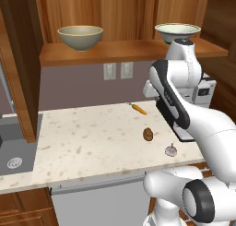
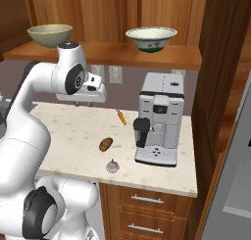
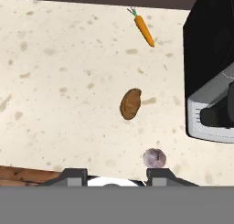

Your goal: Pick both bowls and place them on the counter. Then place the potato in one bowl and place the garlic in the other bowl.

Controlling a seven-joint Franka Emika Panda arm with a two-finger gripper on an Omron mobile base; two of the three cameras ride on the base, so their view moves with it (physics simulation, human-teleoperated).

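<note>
**Both bowls on shelf, gripper high over counter**

Gripper [image 3: 116, 175] hangs above the counter [image 1: 83, 137], fingers spread, nothing between them. Tan bowl [image 1: 80, 37] and cream bowl [image 2: 151, 39] sit apart on the wooden shelf [image 1: 124, 50]. Potato [image 3: 130, 104] lies mid-counter; garlic [image 3: 154, 157] near the front edge; carrot [image 3: 145, 29] toward the wall. Coffee machine [image 2: 159, 119] stands right of them.

Potato [image 3: 130, 104] mid-counter [image 3: 59, 81], garlic [image 3: 154, 157] near the gripper [image 3: 116, 176] fingertips, carrot [image 3: 144, 28] beyond, coffee machine [image 3: 212, 77] alongside.
</note>
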